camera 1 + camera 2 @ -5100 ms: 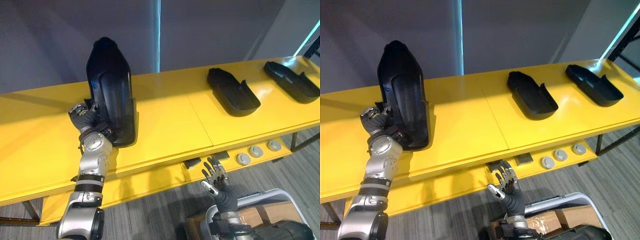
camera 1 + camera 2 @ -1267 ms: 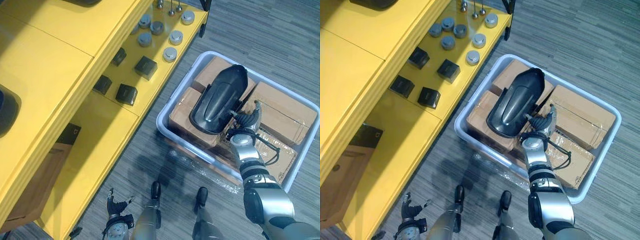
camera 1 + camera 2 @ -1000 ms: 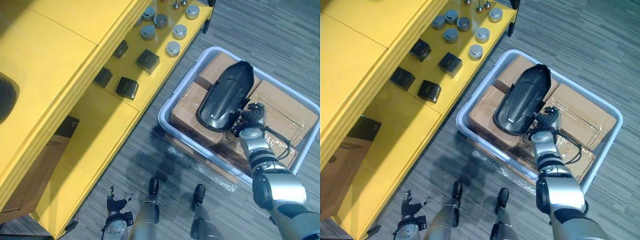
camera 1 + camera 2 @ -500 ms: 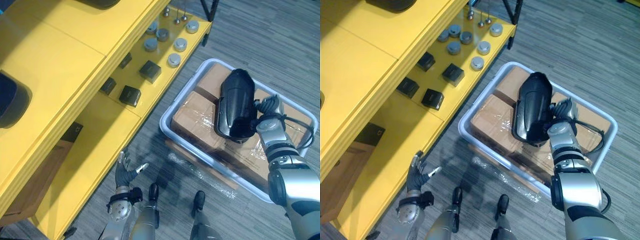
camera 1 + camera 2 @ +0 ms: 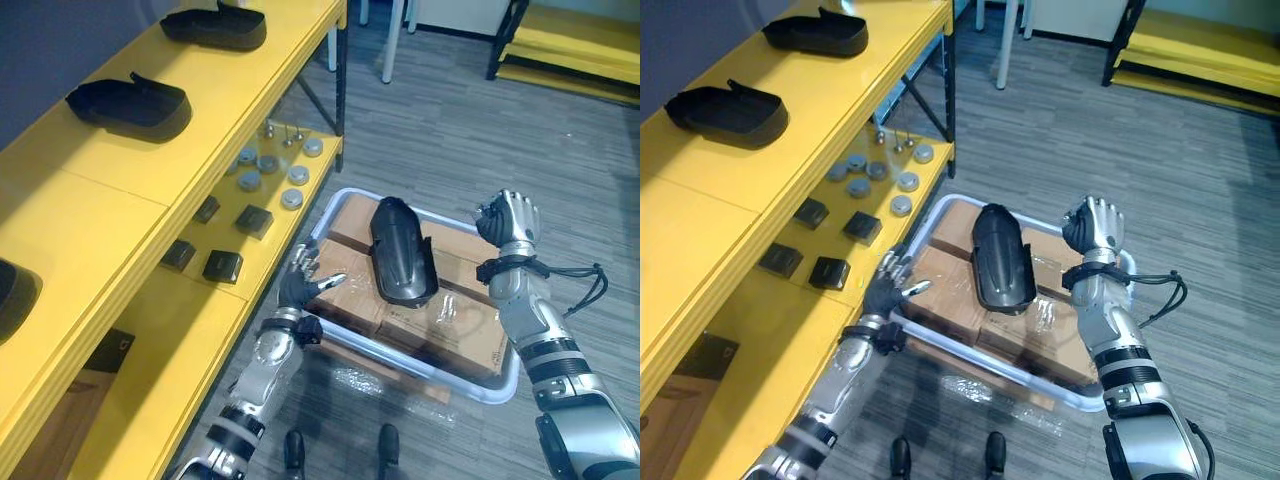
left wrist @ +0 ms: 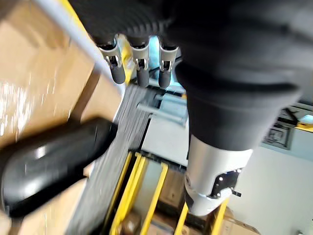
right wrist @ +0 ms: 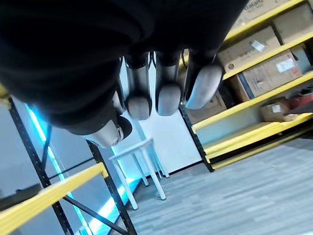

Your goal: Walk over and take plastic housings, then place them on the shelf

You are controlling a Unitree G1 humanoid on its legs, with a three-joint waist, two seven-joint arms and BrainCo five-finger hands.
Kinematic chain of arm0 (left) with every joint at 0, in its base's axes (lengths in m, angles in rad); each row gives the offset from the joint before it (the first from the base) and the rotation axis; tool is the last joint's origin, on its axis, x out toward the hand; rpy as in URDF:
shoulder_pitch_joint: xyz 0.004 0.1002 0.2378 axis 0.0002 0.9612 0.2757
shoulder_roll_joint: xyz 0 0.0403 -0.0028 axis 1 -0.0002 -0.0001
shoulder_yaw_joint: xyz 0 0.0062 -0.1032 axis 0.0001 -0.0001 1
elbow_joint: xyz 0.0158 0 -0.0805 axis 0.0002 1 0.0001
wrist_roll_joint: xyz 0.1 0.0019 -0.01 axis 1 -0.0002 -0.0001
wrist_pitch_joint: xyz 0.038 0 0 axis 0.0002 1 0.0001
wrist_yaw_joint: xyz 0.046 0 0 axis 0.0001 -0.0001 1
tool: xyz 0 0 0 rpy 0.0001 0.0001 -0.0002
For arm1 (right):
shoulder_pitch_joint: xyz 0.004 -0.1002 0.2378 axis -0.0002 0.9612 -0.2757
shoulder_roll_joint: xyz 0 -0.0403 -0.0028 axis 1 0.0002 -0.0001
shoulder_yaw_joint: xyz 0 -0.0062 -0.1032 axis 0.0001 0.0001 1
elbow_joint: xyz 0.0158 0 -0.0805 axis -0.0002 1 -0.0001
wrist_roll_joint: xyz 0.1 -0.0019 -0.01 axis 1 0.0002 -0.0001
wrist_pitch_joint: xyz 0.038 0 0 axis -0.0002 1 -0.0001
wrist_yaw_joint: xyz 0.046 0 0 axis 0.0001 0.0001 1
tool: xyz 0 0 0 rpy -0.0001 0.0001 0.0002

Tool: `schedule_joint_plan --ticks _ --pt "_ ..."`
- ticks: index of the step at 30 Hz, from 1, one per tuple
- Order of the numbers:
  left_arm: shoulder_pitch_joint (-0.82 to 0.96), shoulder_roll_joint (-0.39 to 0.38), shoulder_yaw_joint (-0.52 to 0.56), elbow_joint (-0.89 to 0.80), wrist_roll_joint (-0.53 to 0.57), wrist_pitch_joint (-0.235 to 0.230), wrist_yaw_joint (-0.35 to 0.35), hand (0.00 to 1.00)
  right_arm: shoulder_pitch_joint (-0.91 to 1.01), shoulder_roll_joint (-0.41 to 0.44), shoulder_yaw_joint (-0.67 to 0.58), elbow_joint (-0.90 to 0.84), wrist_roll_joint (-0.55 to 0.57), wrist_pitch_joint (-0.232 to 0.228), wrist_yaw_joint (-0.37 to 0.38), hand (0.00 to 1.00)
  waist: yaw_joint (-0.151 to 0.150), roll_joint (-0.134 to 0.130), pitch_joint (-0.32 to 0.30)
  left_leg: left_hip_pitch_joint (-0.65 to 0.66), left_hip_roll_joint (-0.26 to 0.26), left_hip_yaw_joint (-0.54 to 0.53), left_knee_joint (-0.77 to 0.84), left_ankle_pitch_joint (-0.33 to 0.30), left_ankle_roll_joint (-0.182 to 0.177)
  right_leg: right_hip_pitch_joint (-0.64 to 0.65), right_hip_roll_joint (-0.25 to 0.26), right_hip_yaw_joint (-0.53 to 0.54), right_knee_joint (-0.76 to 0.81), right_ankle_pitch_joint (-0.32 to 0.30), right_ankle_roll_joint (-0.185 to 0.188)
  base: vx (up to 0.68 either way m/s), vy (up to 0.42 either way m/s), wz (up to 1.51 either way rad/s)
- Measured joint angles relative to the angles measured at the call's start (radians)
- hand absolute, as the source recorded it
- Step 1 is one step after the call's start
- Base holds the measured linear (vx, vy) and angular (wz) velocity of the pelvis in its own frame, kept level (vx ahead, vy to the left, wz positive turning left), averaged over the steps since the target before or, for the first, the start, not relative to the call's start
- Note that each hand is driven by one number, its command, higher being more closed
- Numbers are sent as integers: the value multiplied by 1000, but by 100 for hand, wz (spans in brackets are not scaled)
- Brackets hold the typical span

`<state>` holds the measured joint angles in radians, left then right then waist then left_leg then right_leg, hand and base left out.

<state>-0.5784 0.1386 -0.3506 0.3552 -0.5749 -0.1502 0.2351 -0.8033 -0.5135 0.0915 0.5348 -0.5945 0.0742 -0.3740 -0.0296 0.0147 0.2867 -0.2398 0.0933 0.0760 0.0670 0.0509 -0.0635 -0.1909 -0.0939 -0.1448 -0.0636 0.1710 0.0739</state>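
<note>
The black plastic housing [image 5: 402, 252] lies on the cardboard boxes [image 5: 460, 322] inside the grey bin [image 5: 508, 378], with the left hand [image 5: 300, 283] at the bin's near rim, fingers spread and empty, and the right hand [image 5: 508, 220] above the bin's opposite edge, fingers curled on nothing.

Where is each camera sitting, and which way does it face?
Left eye view: on the head, looking down at the housing on boxes in the grey bin, yellow shelf alongside; left hand and right hand show.
Right eye view: beside it, same scene and hands.
Left wrist view: along its fingers, over the bin rim to the same housing.
Right wrist view: past curled fingers, away from the bin, toward a white stool.
</note>
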Motion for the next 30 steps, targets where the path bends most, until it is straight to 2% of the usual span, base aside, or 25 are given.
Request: schedule_joint_plan --ticks 2,5,8,10,13,15,18,21,22,25,27,30 --pt "-37 -2 -15 14 -31 -3 15 0 -109 20 6 194 47 -5 -6 0 6 0 -1 -5 -1 7 -27 22 1 -23 0 4 0 8 -10 -60 22 -5" --pt "-43 -16 -38 20 -19 -3 37 0 -187 22 -16 362 132 -4 -8 0 23 0 0 -36 -1 2 -40 44 -2 -58 1 -1 3 14 -18 -41 24 2" --pt "-23 -19 -39 19 24 -2 48 0 -215 22 -64 446 176 -3 -12 0 23 5 5 -58 -3 -22 -40 59 -5 -68 -1 -23 5 16 -20 -9 38 22" --pt "18 -21 -39 -7 73 -1 57 0 -265 0 -100 522 207 -2 -21 0 22 29 28 -73 -8 -49 -38 65 -4 -70 -5 -51 12 16 -19 -6 59 32" --pt "108 -25 -39 -114 156 0 70 0 -353 -57 -112 591 243 -4 -41 0 29 70 71 -98 -20 -73 -50 78 5 -93 -15 -71 23 13 -17 -33 70 28" --pt "183 -34 -51 -170 209 1 79 0 -393 -117 -113 635 257 -4 -60 0 48 101 96 -111 -27 -92 -85 101 4 -112 -21 -93 27 12 -16 -18 54 29" --pt "279 -33 -74 -205 256 1 84 0 -418 -165 -111 686 271 -7 -89 0 58 115 123 -123 -31 -115 -137 145 7 -141 -27 -116 40 8 -13 17 46 24" --pt "348 -42 -89 -212 283 1 86 0 -421 -197 -106 710 274 -12 -108 0 71 122 132 -141 -42 -124 -151 157 13 -163 -37 -121 44 7 -12 42 59 13" --pt "372 -47 -99 -213 284 1 85 0 -420 -216 -87 719 277 -20 -117 0 72 133 143 -152 -50 -133 -152 161 17 -167 -45 -138 44 6 -12 40 69 20" --pt "393 -51 -99 -218 284 1 84 0 -415 -220 -67 744 281 -32 -116 0 80 143 152 -164 -56 -138 -152 164 20 -174 -51 -145 44 6 -11 42 69 12" --pt "398 -55 -99 -219 284 -3 82 0 -407 -220 -41 762 312 -47 -113 0 100 153 158 -175 -60 -141 -152 165 22 -186 -55 -147 44 6 -11 34 57 1" --pt "396 -65 -96 -220 284 -6 81 0 -401 -220 -8 790 314 -56 -94 0 105 163 167 -197 -61 -161 -152 171 25 -197 -55 -167 45 6 -11 20 46 14"
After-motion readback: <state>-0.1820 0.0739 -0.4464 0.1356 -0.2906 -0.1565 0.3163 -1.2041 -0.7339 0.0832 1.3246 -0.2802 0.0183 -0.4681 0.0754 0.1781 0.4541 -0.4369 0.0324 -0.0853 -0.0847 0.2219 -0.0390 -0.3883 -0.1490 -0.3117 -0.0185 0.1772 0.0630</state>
